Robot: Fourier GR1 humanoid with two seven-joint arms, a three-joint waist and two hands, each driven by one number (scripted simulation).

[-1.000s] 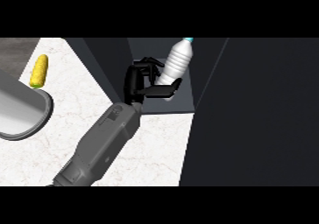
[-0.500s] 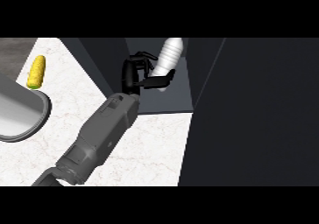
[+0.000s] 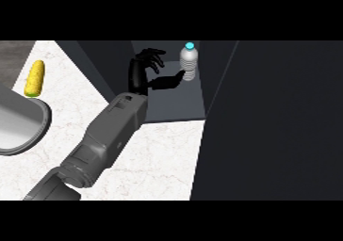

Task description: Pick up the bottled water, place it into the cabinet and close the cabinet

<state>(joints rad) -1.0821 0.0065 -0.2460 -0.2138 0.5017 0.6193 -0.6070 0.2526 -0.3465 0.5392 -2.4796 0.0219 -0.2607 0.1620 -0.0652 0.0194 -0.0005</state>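
Note:
The bottled water (image 3: 190,62), clear with a blue cap, stands upright inside the dark cabinet (image 3: 175,106), near its back right corner. My left hand (image 3: 148,70) is inside the cabinet just left of the bottle. Its fingers are spread and straight, away from the bottle, and its thumb reaches toward the bottle's lower part. Whether the thumb touches the bottle I cannot tell. The grey forearm (image 3: 108,134) runs in from the lower left across the counter. My right hand does not show.
The open cabinet door (image 3: 279,122) is a tall dark panel filling the right side. A yellow corn cob (image 3: 35,78) lies at the far left on the white marble counter (image 3: 160,160). A grey metal pot (image 3: 14,127) sits at the left edge.
The left hand held the tilted bottle and carried it deeper into the cabinet. Now the bottle stands upright and the fingers have opened off it.

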